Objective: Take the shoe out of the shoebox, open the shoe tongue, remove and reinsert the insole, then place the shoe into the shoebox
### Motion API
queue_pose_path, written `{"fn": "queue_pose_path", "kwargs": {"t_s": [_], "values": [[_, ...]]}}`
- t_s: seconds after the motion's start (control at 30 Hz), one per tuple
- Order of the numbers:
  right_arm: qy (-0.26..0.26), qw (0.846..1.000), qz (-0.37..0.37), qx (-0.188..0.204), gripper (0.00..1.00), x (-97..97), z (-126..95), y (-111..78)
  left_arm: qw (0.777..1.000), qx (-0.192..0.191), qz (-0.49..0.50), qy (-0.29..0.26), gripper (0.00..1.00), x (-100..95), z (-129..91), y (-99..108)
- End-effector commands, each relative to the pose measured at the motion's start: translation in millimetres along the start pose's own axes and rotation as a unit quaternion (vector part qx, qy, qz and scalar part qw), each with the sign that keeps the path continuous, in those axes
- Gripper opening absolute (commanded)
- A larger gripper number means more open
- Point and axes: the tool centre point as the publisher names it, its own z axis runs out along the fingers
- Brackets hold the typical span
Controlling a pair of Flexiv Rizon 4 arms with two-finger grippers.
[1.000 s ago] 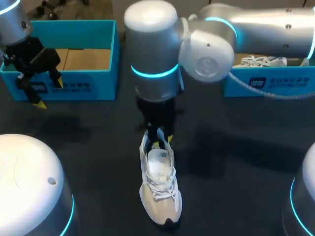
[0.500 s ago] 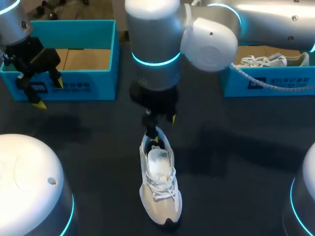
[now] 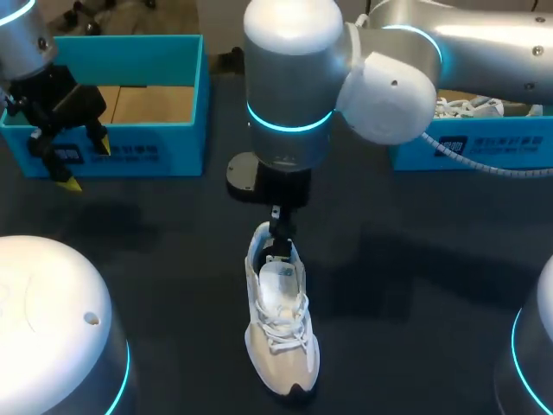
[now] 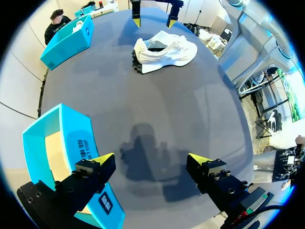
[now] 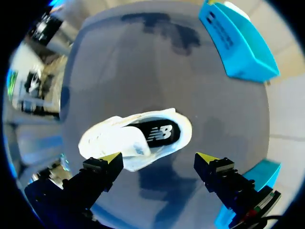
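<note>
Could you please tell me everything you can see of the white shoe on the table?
The white shoe is a lace-up sneaker with white laces, a mesh-like upper and dark tread at the sole's edge. It stands upright on the dark table, toe toward the robot, with a dark insole showing inside. The open right gripper hangs over its heel opening, not touching it.

the shoe (image 3: 281, 324) at lower centre looks like white woven cloth with corded laces. the bench (image 3: 155, 225) is dark, smooth and matt. the blue shoebox (image 3: 130, 156) at upper left looks like matt card, plain brown inside. the right arm (image 3: 289, 69) shell is glossy silver-white.
</note>
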Motion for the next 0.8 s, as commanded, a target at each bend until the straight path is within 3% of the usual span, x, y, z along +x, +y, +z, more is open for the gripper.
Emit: {"fn": "queue_pose_path", "kwargs": {"t_s": [0.03, 0.33, 0.8], "values": [[-0.024, 0.991, -0.128, 0.001, 1.00, -11.2, 5.9, 6.3, 1.000, -0.001, 0.001, 0.001, 1.00, 0.0, -0.7, 0.4], [-0.032, 0.985, -0.169, -0.004, 1.00, -32.4, 28.3, 15.2, 1.000, -0.001, 0.001, 0.001, 1.00, 0.0, -0.7, 0.4], [-0.023, 0.989, -0.149, -0.006, 1.00, -48.9, 62.1, 31.7, 1.000, -0.001, 0.001, 0.001, 1.00, 0.0, -0.7, 0.4]]}}
